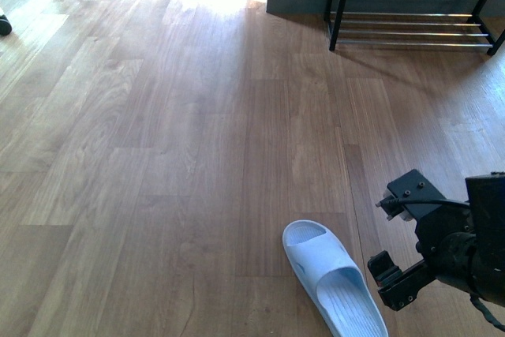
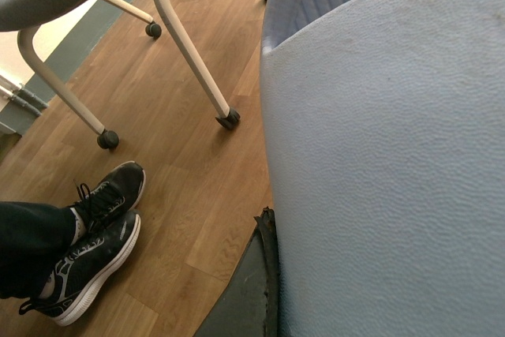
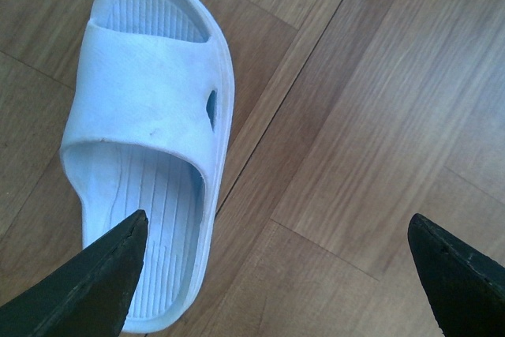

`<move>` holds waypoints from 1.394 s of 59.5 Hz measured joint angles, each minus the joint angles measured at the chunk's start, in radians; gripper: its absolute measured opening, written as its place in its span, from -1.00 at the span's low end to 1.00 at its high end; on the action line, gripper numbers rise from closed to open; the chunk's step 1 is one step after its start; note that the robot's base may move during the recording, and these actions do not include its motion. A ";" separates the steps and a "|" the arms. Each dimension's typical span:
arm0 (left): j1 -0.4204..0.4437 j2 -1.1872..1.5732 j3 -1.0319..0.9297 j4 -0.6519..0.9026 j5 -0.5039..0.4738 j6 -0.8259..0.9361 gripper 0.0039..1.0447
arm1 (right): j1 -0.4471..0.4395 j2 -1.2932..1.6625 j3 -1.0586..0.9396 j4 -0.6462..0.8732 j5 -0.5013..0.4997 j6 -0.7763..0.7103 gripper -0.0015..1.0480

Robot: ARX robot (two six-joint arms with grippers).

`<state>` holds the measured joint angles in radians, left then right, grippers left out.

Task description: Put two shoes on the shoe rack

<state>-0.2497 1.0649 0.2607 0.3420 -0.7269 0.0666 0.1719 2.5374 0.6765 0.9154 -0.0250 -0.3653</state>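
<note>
Evidently early: shoe rack (image 1: pixel 418 13) holds nothing (visible tiers); slide (image 1: pixel 335 286) lies on floor (image 1: pixel 158 155) beside wide-spread right end effector (image 1: pixel 394 230); left end effector (image 2: pixel 254 282) apparently clamps second slide (image 2: pixel 387 163).

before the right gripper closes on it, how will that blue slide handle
The slide looks like one-piece moulded foam, so probably light and somewhat bendy at the strap. It lies flat on its sole on the wood floor, so it shouldn't roll; a push would likely just slide it.
</note>
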 joint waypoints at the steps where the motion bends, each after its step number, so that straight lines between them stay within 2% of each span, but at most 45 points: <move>1: 0.000 0.000 0.000 0.000 0.000 0.000 -0.97 | -0.001 0.010 0.008 0.000 0.000 -0.003 0.82; 25: 0.000 0.000 0.000 0.000 0.000 0.000 -0.97 | -0.003 0.300 0.246 -0.024 -0.057 -0.032 0.82; 50: 0.000 0.000 0.000 0.000 0.000 0.000 -0.97 | -0.016 0.365 0.406 -0.097 -0.093 0.018 0.82; 62: 0.000 0.000 0.000 0.000 0.000 0.000 -0.97 | -0.009 0.409 0.452 -0.124 -0.101 0.090 0.21; 65: 0.000 0.000 0.000 0.000 0.000 0.000 -0.97 | -0.006 0.412 0.454 -0.122 -0.101 0.096 0.11; 70: 0.000 0.000 0.000 0.000 0.000 0.000 -0.97 | 0.002 0.415 0.458 -0.116 -0.101 0.108 -0.19; 75: 0.000 0.000 0.000 0.000 0.000 0.000 -0.97 | 0.005 0.415 0.459 -0.111 -0.101 0.111 -0.39; 81: 0.000 0.000 0.000 0.000 0.000 0.000 -0.97 | 0.003 0.415 0.456 -0.100 -0.093 0.112 -0.76; 83: 0.000 0.000 0.000 0.000 0.000 0.000 -0.97 | 0.001 0.414 0.452 -0.095 -0.090 0.112 -0.82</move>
<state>-0.2497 1.0649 0.2607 0.3420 -0.7269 0.0666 0.1730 2.9517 1.1286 0.8200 -0.1150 -0.2531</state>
